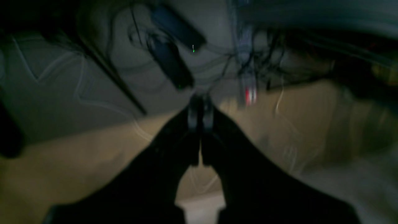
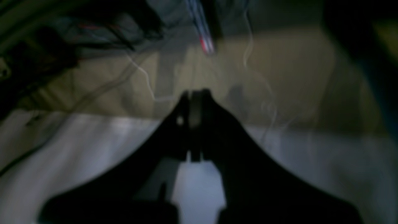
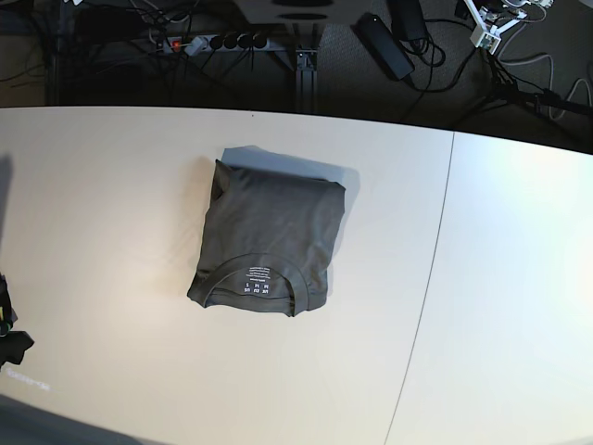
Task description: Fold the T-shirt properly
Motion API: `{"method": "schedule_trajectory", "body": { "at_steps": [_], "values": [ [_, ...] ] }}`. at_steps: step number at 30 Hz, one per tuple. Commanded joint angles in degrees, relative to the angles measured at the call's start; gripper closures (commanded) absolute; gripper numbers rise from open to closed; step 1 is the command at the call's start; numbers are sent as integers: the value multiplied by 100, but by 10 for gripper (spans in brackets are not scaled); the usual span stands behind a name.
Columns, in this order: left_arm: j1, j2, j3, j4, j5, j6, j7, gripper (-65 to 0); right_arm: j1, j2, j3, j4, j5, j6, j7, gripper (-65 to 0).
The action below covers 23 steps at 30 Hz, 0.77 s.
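Both black grippers, left [image 1: 200,116] and right [image 2: 195,107], sit closed, empty; folded dark olive-grey cotton T-shirt [image 3: 269,236] lies rectangular, ribbed collar toward the near edge of the smooth pale table [image 3: 500,278].

Your T-shirt [image 3: 271,236], folded.
It lies as a dark olive-grey rectangle mid-table [image 3: 111,185], collar and white label up.

T-shirt [image 3: 269,236] on table [image 3: 491,278], left of seam [image 3: 428,278].

We see only the folded T-shirt [image 3: 269,239] at the table's [image 3: 500,306] centre; bare tabletop lies open all around it.
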Motion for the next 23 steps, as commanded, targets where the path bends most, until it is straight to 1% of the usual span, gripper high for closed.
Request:
{"method": "schedule_trajectory", "body": {
  "at_steps": [1, 3, 5, 7, 8, 11, 12, 13, 16, 17, 20, 23],
  "values": [
    [-79, -85, 85, -479, 2, -61, -299, 0, 81, 87, 37, -396, -63, 387, -13, 0],
    [-529, -87, 361, -1587, 374, -57, -730, 0, 428, 90, 37, -1340, -166, 387, -15, 0],
    [-1064, -90, 758, -2590, 708, -15, -719, 0, 824, 85, 37, -2201, -282, 356, -20, 0],
    [-1602, -70, 1259, -3467, 769, -15, -686, 0, 1255, 87, 37, -2979, -505, 216, -17, 0],
    [-1869, -55, 1537, -3845, 765, 48, -647, 0, 1469, 87, 37, -3320, -660, 155, -11, 0],
    [-2625, 63, 2413, -4717, 656, 708, -354, 0, 2107, 83, 37, -4188, -911, 87, -13, 0],
    [-2828, 105, 2691, -4896, 564, 870, -361, 0, 2293, 83, 37, -4406, -907, 87, -13, 0],
    [-2999, 122, 2942, -4999, 435, 940, -378, 0, 2463, 70, 37, -4581, -907, 76, 33, 0],
    [-3381, 155, 3556, -5038, 133, 944, -763, 0, 2973, 4, 37, -4819, -914, 24, 208, 0],
    [-3499, 197, 3705, -5038, 76, 944, -772, 0, 3136, -44, 37, -4813, -997, -4, 238, 0],
    [-3751, 409, 3976, -5040, 31, 946, -640, 0, 3617, -238, 37, -4780, -1414, -107, 361, 0],
    [-3840, 660, 3998, -5040, 31, 946, -597, 0, 4089, -433, 37, -4752, -1558, -195, 376, 0]
  ]
}}
